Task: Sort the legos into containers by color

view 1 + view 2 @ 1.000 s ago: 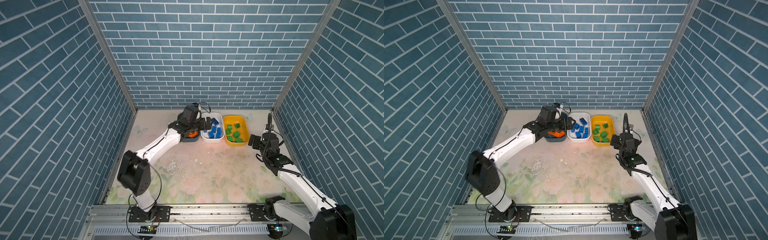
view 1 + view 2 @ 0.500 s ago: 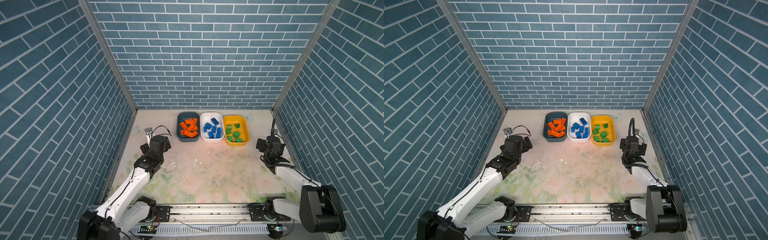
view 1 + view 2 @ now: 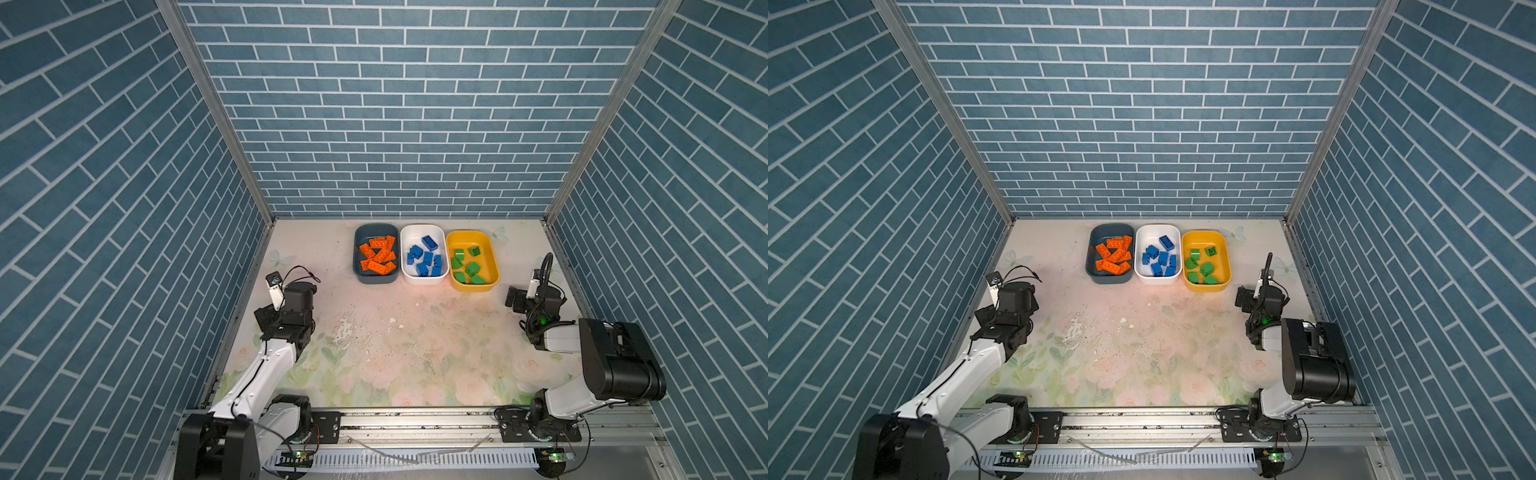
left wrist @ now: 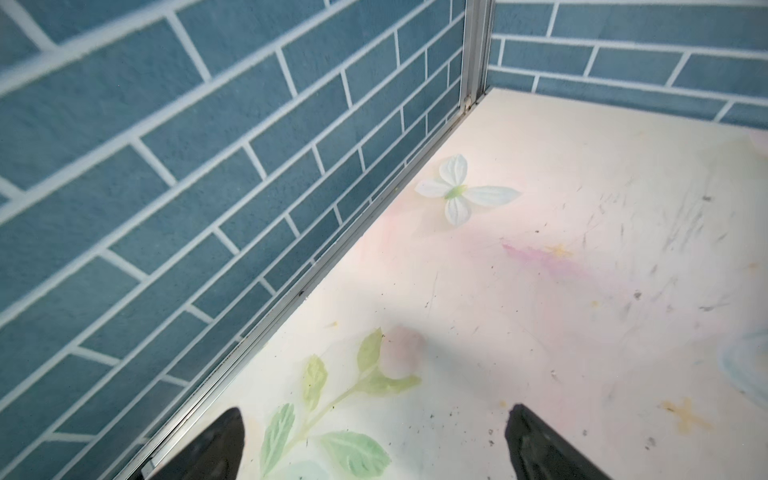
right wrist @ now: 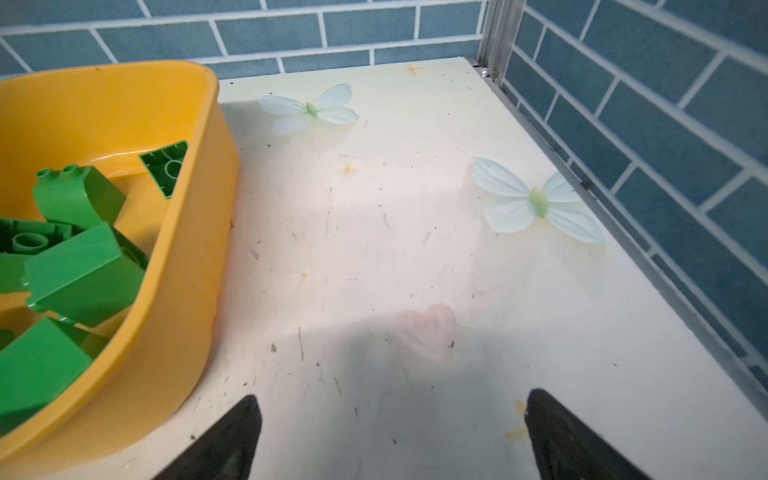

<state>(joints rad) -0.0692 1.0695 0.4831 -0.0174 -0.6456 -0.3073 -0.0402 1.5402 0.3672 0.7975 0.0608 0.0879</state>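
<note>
1. Three tubs sit in a row at the back of the table. In both top views it goes teal tub, then white tub in the middle, then yellow tub on the right. They're packed side by side (touching or just a hair apart, can't tell).
2. Orange legos are all in the teal tub, flat pieces overlapping in a messy pile.
3. Blue legos are in the white tub, scattered loosely across the bottom.
4. Green legos are in the yellow tub. The right wrist view shows them tumbled every which way, a couple with the hollow underside up.
5. Left gripper has its fingers spread wide, and only the flowery tabletop shows between them. It hangs close to the left wall, well apart from the tubs.
6. Right gripper is spread wide as well, with bare table between the fingers and a faint pink heart print just ahead. The yellow tub is just beside it, outside the fingers, and the right wall is near on the other side.
7. In both top views each gripper is low over its own side of the table, with the middle of the table between them.
</note>
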